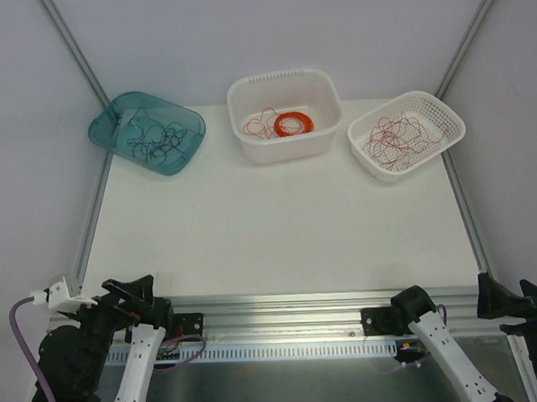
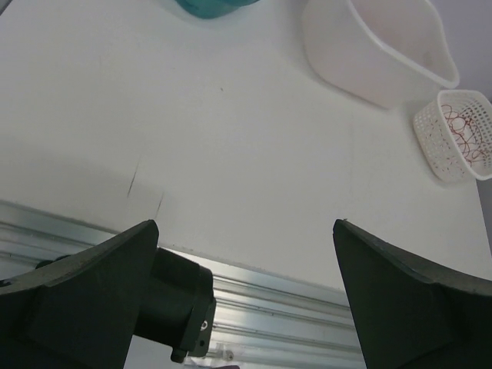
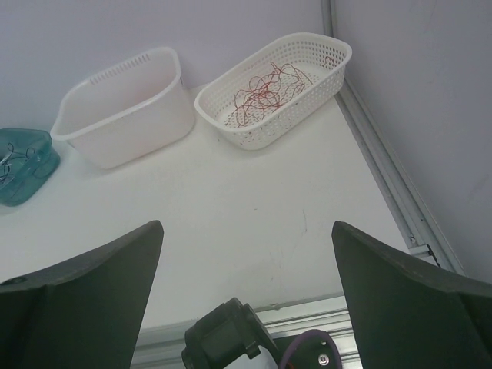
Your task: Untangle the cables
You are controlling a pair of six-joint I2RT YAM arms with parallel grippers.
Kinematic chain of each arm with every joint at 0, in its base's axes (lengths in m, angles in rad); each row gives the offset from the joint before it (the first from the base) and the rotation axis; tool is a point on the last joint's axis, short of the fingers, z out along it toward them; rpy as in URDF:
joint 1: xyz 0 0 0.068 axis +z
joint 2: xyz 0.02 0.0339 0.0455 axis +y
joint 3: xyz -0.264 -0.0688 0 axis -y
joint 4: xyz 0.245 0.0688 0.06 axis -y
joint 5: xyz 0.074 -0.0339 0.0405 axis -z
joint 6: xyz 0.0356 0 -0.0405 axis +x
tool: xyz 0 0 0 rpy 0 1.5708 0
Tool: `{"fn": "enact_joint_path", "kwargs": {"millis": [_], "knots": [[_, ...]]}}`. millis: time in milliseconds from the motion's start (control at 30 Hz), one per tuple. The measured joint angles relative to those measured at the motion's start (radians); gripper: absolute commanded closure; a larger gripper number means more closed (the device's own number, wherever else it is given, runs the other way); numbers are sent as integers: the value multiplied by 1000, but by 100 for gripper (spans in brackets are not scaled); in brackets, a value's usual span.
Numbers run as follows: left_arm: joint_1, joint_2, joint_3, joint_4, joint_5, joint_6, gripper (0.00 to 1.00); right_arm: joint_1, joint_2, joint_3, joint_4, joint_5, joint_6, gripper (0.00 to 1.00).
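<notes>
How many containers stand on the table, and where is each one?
3: a teal bin far left, a white tub in the middle, a white mesh basket far right. None seems hidden.

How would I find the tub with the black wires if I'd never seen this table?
On the white table, three containers stand in a row along the far edge. Take the leftmost: a see-through teal tub holding a loose tangle of thin black wires. Both neighbours, a plain tub and a mesh basket, are white.
</notes>
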Motion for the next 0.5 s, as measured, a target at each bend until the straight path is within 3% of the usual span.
{"fn": "enact_joint_path", "kwargs": {"millis": [500], "knots": [[0, 0, 18, -87, -30, -94, 1, 16, -26, -17, -12, -35, 0, 3]]}}
